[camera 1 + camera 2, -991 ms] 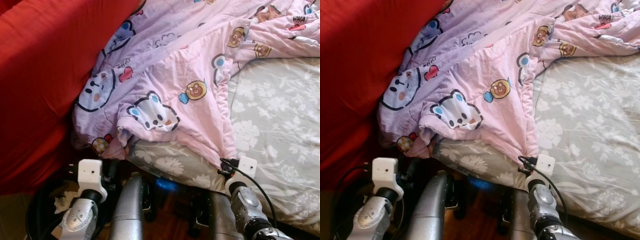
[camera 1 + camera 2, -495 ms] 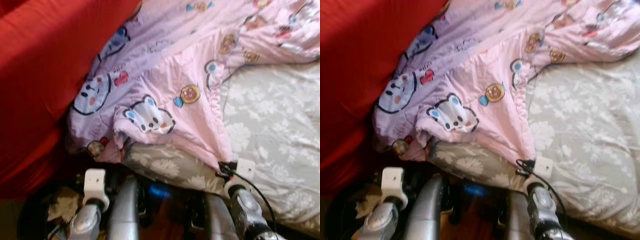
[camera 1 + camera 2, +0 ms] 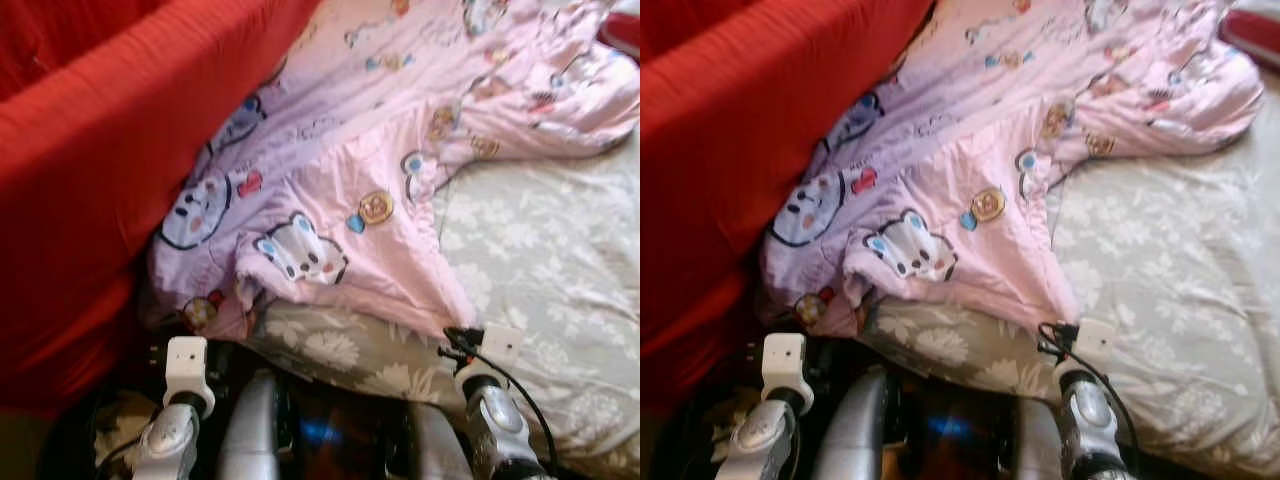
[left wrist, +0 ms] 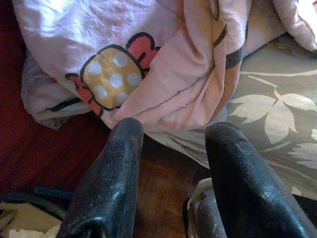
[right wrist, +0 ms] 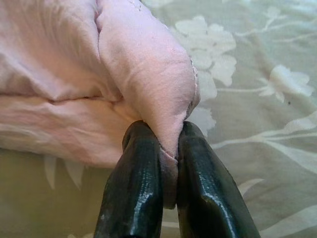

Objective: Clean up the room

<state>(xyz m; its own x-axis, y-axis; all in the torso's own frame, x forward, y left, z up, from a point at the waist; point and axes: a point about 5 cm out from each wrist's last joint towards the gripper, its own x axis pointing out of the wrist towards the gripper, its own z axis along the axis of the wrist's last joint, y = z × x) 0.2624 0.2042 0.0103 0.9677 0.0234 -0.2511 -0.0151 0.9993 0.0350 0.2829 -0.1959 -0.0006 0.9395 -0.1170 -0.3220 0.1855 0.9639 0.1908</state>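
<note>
A pink quilt point(image 3: 370, 200) printed with cartoon animals lies crumpled across a bed with a grey floral sheet point(image 3: 560, 260). My right gripper point(image 5: 167, 130) is shut on the quilt's near corner point(image 5: 148, 64), at the bed's front edge by my right wrist point(image 3: 482, 348). My left gripper point(image 4: 174, 130) is open, its fingers just short of the quilt's bunched lower left fold point(image 4: 148, 59), which hangs over the bed's edge. Nothing sits between its fingers. My left wrist point(image 3: 186, 362) is low beside the bed's corner.
A big red cloth-covered bulk point(image 3: 90, 170) rises along the left, against the quilt. Dark wooden floor point(image 4: 153, 193) lies under the bed's edge. Crumpled pale paper point(image 3: 118, 412) and black cable lie on the floor at lower left. A red item point(image 3: 625, 30) peeks in at far right.
The camera has pulled back and tilted, so more of the bed shows. The right gripper still holds the quilt corner. The left arm sits slightly lower.
</note>
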